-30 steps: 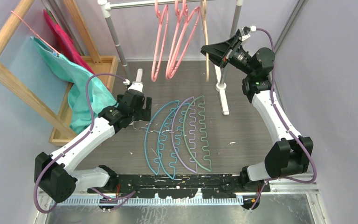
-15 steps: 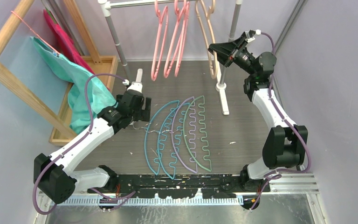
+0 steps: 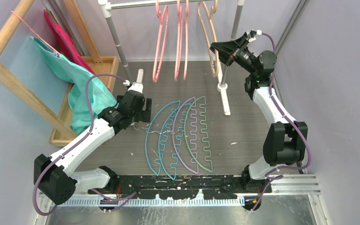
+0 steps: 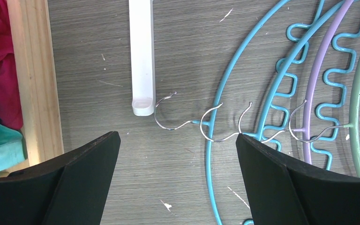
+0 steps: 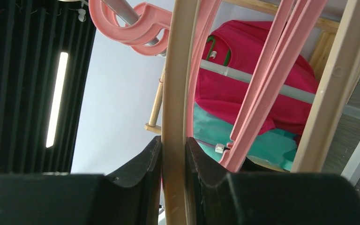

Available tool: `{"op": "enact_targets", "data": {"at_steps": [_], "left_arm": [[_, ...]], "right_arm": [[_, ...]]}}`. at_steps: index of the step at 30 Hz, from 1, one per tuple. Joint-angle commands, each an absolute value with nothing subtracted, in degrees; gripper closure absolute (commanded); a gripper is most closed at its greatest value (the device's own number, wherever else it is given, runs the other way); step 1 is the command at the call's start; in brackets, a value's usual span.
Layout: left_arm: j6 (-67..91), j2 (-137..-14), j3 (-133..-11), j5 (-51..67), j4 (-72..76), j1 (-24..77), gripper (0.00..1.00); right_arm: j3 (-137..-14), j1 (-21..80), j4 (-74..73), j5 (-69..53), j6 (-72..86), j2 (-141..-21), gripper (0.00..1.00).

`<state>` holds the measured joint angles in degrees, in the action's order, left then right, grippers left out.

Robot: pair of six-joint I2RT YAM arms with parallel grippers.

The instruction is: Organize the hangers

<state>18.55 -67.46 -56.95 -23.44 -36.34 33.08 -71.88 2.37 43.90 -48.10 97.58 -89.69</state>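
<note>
Overhead view, upper right: the right gripper (image 3: 218, 48) is raised beside the white-and-steel garment rail (image 3: 168, 3), its two black fingers (image 5: 152, 164) pinched on one limb of the thick beige plastic hanger (image 3: 209, 42), which hangs from the rail's bar just left of the right-hand post. In the right wrist view this beige limb (image 5: 174, 117) runs vertically through the centre of the frame, both fingers pressed against it, with the thick pink plastic hangers (image 5: 262, 79) immediately behind it and their hooks over the bar at upper left. In the overhead view the pink hangers (image 3: 161, 42) hang left of the beige one, near the top centre. Centre of the table: four thin arched hangers with zigzag bars lie flat and overlapping, ordered left to right as blue (image 3: 151, 136), teal (image 3: 165, 140), purple (image 3: 179, 136) and green (image 3: 201, 136). The left gripper (image 3: 142, 108) sits just left of them, jaws spread wide and holding nothing; in the left wrist view the hangers' steel wire hooks (image 4: 213, 124) lie on the table between and just beyond its fingers (image 4: 82, 164), beside the rail's white foot (image 4: 141, 56). A wooden frame rack (image 3: 9, 56) carrying teal and pink cloth occupies the upper left.
</note>
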Motion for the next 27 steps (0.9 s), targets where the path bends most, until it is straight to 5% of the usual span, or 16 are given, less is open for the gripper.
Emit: {"op": "enact_targets", "data": {"at_steps": [1,4,12,19,27], "left_arm": [[17.8,-66.1,-58.3,-24.9,-35.5,32.8,0.02],[17.8,-66.3,-58.4,-24.6,-35.3,32.8,0.02],[18.0,-65.9,-58.7,-24.3,-35.9,32.8,0.02],[18.4,-65.8,-59.0,-24.4,-36.6,32.8,0.02],[19.7,-68.2,-63.0,-24.8,-37.2,32.7,0.02]], "right_arm": [[-72.4,2.0,42.6,-49.2,95.3,-88.7,0.67],[-72.9,2.0,37.4,-50.2,88.3,-87.2,0.33],[-74.6,1.7,15.3,-43.9,66.5,-79.3,0.04],[-78.6,1.7,-11.7,-18.9,39.7,-70.7,0.00],[-74.7,1.7,-17.0,0.7,29.2,-61.9,0.00]]}}
